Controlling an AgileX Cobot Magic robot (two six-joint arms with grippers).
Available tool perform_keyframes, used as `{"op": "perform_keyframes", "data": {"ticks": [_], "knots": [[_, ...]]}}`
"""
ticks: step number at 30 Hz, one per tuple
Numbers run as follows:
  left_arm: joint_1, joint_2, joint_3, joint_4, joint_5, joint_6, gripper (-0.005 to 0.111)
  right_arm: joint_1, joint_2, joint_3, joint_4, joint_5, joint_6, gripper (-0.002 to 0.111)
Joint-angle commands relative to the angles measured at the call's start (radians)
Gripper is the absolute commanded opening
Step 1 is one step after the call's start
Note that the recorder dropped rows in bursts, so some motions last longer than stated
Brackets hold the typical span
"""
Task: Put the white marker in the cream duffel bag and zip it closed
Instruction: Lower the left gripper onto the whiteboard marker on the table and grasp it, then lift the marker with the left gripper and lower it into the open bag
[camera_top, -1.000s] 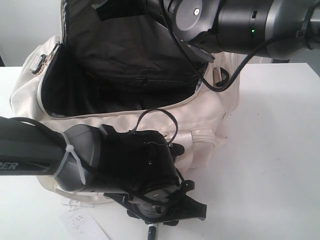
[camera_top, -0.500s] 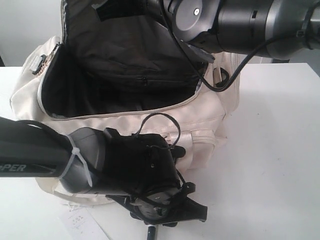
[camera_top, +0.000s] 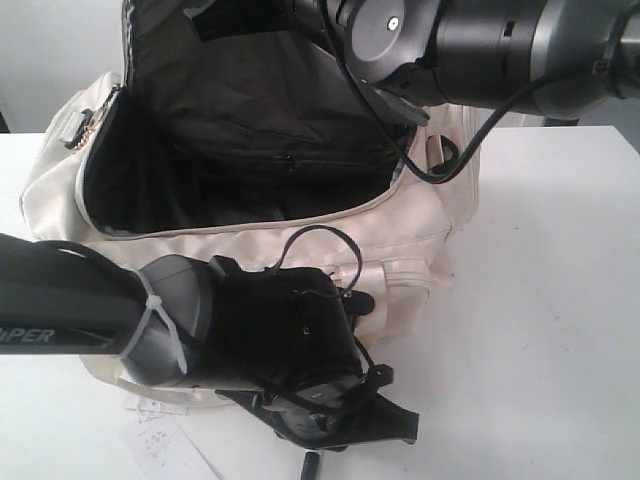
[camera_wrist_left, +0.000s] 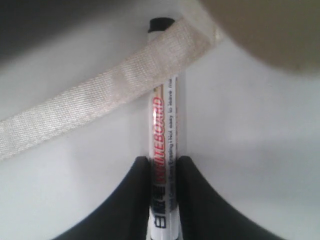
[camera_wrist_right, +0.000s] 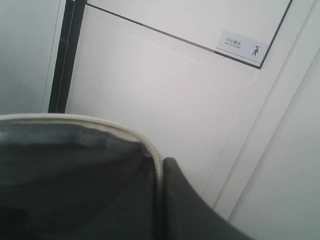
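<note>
The slim white marker (camera_wrist_left: 164, 125) with red lettering lies on the white table (camera_top: 540, 300) toward its near edge, before the cream fabric duffel bag (camera_top: 425, 225). Only the left wrist view shows the left gripper (camera_wrist_left: 162, 162) pinching its barrel beneath a cream webbing strap (camera_wrist_left: 100, 95); the right gripper (camera_wrist_right: 161, 167) clamps the bag's raised flap (camera_top: 250, 80).

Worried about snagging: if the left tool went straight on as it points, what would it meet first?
Probably the table under the white marker it grips; the cream strap lies beyond. Depth unclear.
</note>
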Motion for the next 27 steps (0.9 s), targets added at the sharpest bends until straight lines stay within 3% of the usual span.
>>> {"op": "perform_keyframes", "data": {"ticks": [1, 5, 17, 27], "knots": [[-0.006, -0.026, 0.0, -0.046, 0.05, 0.056, 0.0, -0.01, -0.019, -0.005, 0.005, -0.052, 0.005, 0.0], [-0.006, -0.075, 0.0, -0.105, 0.095, 0.171, 0.0, -0.01, -0.019, -0.005, 0.005, -0.052, 0.005, 0.0], [-0.006, -0.19, 0.0, -0.396, 0.264, 0.802, 0.0, -0.01, -0.019, -0.005, 0.005, -0.052, 0.005, 0.0], [-0.006, -0.337, 0.0, -0.378, 0.384, 0.961, 0.0, -0.01, -0.019, -0.005, 0.005, -0.052, 0.005, 0.0]]}}
